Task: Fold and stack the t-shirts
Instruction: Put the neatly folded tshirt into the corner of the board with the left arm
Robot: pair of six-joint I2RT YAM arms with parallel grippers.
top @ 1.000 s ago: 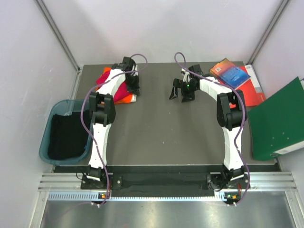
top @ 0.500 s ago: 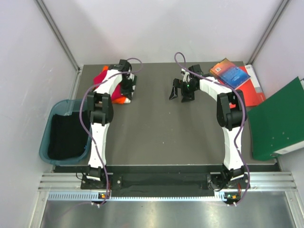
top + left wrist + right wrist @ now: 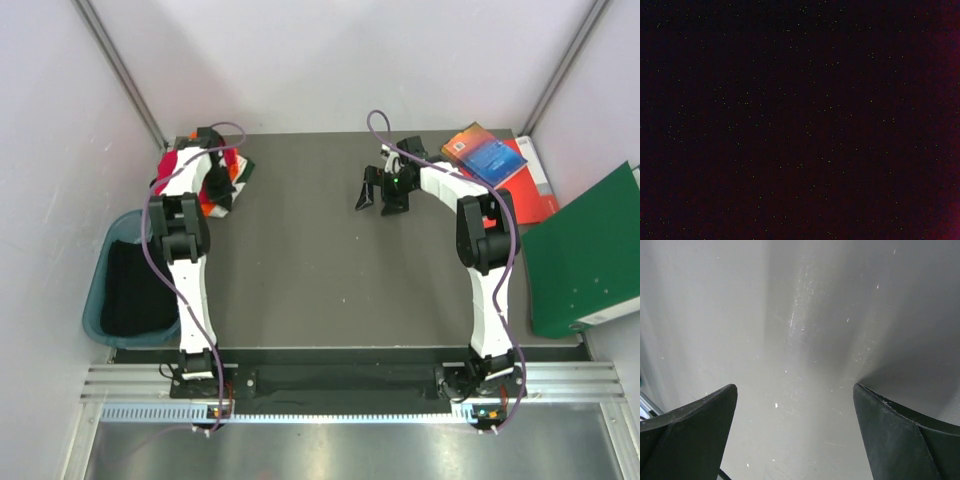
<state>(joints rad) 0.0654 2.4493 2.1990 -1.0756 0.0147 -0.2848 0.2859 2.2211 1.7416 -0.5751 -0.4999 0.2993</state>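
T-shirts (image 3: 168,165): bunched at far left corner, beneath left gripper (image 3: 220,188).
Left jaws: cannot tell.
Right gripper (image 3: 384,196): jaws spread, near far edge.

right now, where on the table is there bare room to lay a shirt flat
The wide middle of the table, from the right gripper to the near edge, is bare. Crowded: far-left corner with the t-shirts and left gripper; far right with books and binder.
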